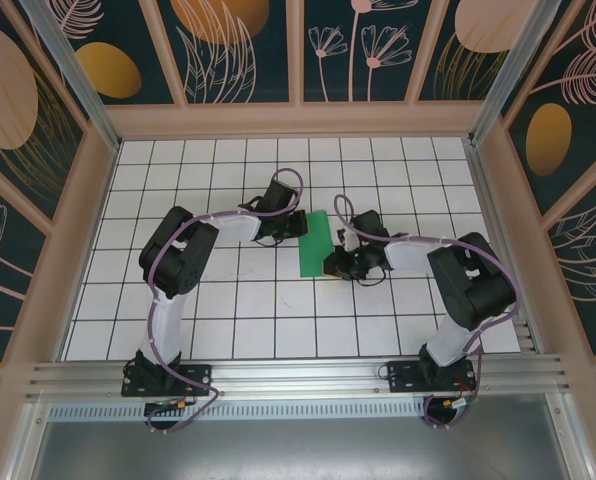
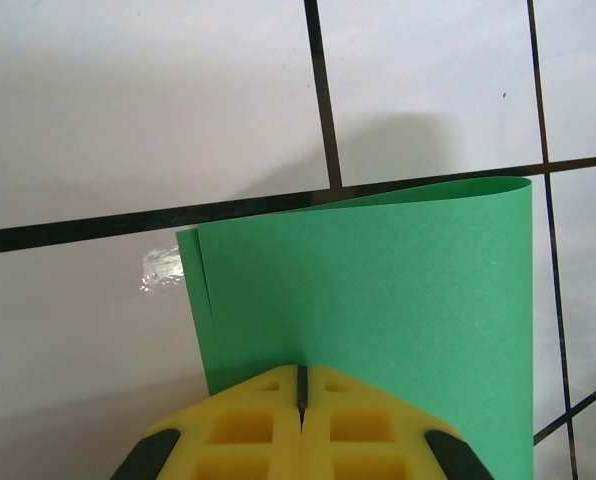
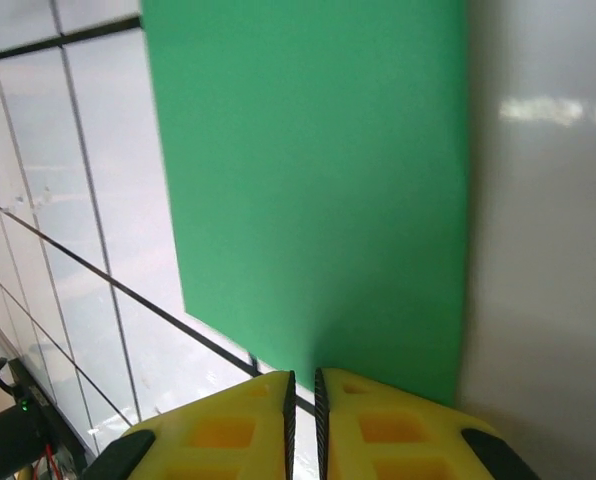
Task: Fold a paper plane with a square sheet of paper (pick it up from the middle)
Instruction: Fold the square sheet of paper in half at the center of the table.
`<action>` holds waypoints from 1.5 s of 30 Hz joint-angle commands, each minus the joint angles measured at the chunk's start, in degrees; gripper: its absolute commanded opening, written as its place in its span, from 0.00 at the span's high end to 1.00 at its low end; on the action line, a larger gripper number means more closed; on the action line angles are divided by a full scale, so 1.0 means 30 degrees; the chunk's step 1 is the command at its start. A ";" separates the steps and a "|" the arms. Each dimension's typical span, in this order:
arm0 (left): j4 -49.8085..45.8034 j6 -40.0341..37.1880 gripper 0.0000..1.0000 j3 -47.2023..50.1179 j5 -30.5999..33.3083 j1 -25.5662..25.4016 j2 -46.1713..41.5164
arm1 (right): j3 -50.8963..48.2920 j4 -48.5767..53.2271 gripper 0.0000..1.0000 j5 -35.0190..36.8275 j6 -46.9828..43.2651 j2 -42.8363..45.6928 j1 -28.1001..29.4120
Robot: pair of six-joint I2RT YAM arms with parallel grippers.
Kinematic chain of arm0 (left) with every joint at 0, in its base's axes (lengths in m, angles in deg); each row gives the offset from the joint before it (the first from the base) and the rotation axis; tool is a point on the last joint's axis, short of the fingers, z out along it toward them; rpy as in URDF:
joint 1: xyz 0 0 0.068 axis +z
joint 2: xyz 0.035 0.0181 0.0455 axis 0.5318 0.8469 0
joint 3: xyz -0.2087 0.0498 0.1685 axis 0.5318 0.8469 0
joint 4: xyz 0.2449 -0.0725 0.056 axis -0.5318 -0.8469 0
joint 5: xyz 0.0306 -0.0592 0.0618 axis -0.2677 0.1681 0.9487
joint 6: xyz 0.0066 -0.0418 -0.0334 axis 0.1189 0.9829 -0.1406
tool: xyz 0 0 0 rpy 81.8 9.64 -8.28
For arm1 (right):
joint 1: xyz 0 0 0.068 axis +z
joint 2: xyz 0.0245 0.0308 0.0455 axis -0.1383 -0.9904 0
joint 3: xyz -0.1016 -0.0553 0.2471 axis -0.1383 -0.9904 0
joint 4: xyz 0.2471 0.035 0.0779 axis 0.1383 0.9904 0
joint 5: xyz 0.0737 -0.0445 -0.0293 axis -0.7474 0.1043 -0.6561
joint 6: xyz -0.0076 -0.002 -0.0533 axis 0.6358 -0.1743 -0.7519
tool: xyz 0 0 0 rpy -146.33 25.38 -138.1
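Left gripper (image 2: 300,385) jaws are closed on one edge of the square sheet of paper (image 2: 378,300), which is doubled over with a soft uncreased fold and lies on the grid table (image 1: 228,300) between the arms. Right gripper (image 3: 303,378) shows a narrow slit at the opposite side, grip unclear. Thin, light, floppy, creases easily: I'd pinch edges lightly; no readable writing.

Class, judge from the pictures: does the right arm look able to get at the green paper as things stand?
Probably yes: the right gripper sits at the folded green paper's edge with nothing between them, and the left gripper is over at its other side.
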 commanded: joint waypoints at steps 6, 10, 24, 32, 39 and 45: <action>-0.2535 -0.0493 0.97 0.0498 0.1914 0.0264 0.1221 | 0.3514 -0.0207 0.82 0.0943 -0.0094 -0.0137 -0.0996; -0.2596 -0.0546 0.97 0.0465 0.1828 0.0274 0.1215 | 0.5135 -0.0915 0.83 0.0960 -0.0098 -0.2333 -0.1528; -0.3047 -0.0932 0.97 0.0319 0.2071 0.0259 0.1368 | 0.7297 -0.1373 0.84 0.1539 0.0119 -0.6559 -0.2280; -0.3296 -0.1079 0.97 0.0238 0.2323 0.0271 0.1425 | 0.6902 -0.1752 0.84 0.0928 0.0553 -0.5972 -0.2515; -0.3359 -0.1058 0.97 0.0143 0.2347 0.0266 0.1426 | 0.8679 -0.1142 0.84 0.1088 0.0409 -0.6348 -0.2578; -0.3417 -0.1138 0.97 0.0173 0.2267 0.0260 0.1426 | 0.9210 -0.1079 0.84 0.1457 0.0526 -0.7525 -0.2581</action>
